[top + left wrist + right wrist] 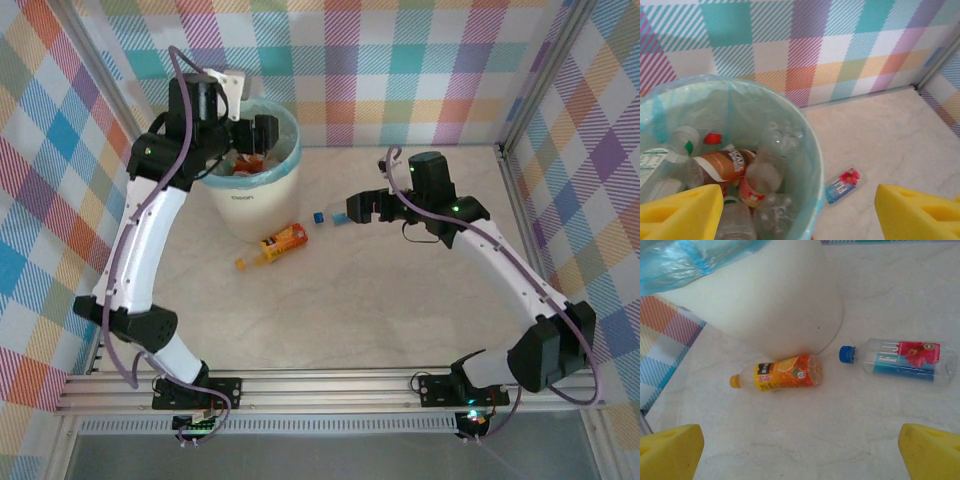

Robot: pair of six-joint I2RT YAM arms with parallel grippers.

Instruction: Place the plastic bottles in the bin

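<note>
Plastic bottles (725, 165): lay heaped inside the bin (812, 165), mostly clear, one with a brown label, with a red cap showing among them. Found two more outside it on the table (805, 425). Orange-labelled bottle (785, 372) (283, 241): lay on its side just beside the foot of the bin (250, 205), orange cap turned away from it. Blue-capped bottle (905, 362) (842, 184): lay on its side near the orange one, apart from it, cap end towards it, with a red flower on the blue label.

Left gripper (262, 132) (800, 217): hung over the bin's open mouth, yellow pads (682, 212) spread well apart, nothing between them.

Right gripper (360, 208) (800, 455): hung high over the table facing both loose bottles, pads (930, 450) spread wide, nothing held.
</note>
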